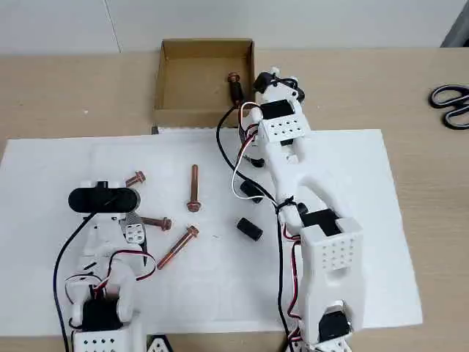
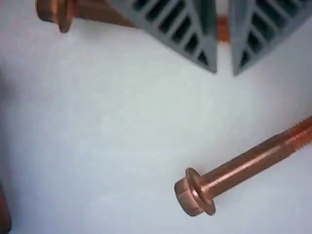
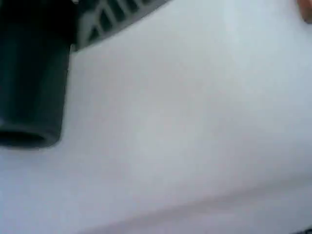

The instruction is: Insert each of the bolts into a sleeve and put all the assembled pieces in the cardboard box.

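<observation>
a wooden table [image 1: 66,88] holds a big white paper [image 1: 29,220]. the right arm [image 1: 330,253] runs from lower right to top middle. the left arm [image 1: 102,308] sits at the lower left. the cardboard box [image 1: 158,81] is at the top middle, just past the paper. scissors [image 1: 451,106] lie at the far right edge. the right gripper [image 1: 248,89] is over the paper in front of the box, at a black sleeve [image 1: 234,86]; i cannot tell if its jaws are open or closed. the left gripper [image 2: 224,66] has its jaws nearly closed above a bolt on the paper. a slanted bolt [image 2: 234,175] lies just beside it. a straight bolt [image 1: 194,188] lies mid-frame, a short bolt [image 1: 136,178] left of it. a loose sleeve [image 1: 249,229] lies right of the middle.
</observation>
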Controlling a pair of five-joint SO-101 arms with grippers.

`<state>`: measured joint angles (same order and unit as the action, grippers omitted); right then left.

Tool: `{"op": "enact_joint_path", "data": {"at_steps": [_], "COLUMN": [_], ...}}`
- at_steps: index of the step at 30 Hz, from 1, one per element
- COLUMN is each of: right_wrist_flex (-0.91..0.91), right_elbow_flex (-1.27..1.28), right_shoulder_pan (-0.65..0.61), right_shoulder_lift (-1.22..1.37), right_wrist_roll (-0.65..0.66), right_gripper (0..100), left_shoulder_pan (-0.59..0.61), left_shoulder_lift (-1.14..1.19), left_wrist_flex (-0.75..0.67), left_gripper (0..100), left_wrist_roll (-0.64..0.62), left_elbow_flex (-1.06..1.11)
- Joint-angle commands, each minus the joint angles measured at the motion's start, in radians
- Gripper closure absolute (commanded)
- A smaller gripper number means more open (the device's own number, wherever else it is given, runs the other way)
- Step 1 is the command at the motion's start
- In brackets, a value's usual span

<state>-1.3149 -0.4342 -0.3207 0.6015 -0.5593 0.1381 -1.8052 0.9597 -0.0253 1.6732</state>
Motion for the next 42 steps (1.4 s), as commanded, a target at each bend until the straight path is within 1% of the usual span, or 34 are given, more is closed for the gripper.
{"op": "enact_joint_path", "data": {"at_steps": [1, 7, 23, 25, 27, 28, 35, 38, 42], "right_wrist_flex": [0.044, 0.091, 0.085, 0.085, 0.088, 0.085, 0.081, 0.007, -0.093], "right_elbow_flex": [-0.031, -0.031, -0.031, -0.031, -0.034, -0.034, -0.034, -0.034, -0.034], "right_shoulder_pan": [0.024, 0.024, 0.016, 0.016, 0.016, 0.016, 0.004, -0.024, -0.035], "right_shoulder_lift": [-0.008, -0.007, 0.076, 0.071, 0.068, 0.067, -0.094, -0.205, -0.346], "right_wrist_roll": [0.034, 0.064, 0.064, 0.064, 0.066, 0.066, 0.069, 0.112, 0.117], "right_gripper": [86.8, 88.4, 88.8, 93.1, 99.8, 99.1, 99.5, 99.5, 99.5], "left_shoulder_pan": [0.006, 0.006, 0.006, 0.006, 0.006, 0.006, 0.006, -0.009, -0.029], "left_shoulder_lift": [-0.012, -0.012, -0.012, -0.012, -0.012, -0.012, -0.012, -0.012, -0.012], "left_wrist_flex": [-0.008, -0.008, -0.008, -0.008, -0.008, -0.008, -0.008, -0.008, -0.015], "left_gripper": [99, 99, 99, 99, 99, 99, 99, 99, 99], "left_wrist_roll": [-0.002, -0.002, -0.002, -0.002, -0.002, -0.002, -0.002, 0.002, 0.003], "left_elbow_flex": [-0.008, -0.008, -0.008, -0.008, -0.008, -0.008, -0.008, -0.008, -0.008]}}
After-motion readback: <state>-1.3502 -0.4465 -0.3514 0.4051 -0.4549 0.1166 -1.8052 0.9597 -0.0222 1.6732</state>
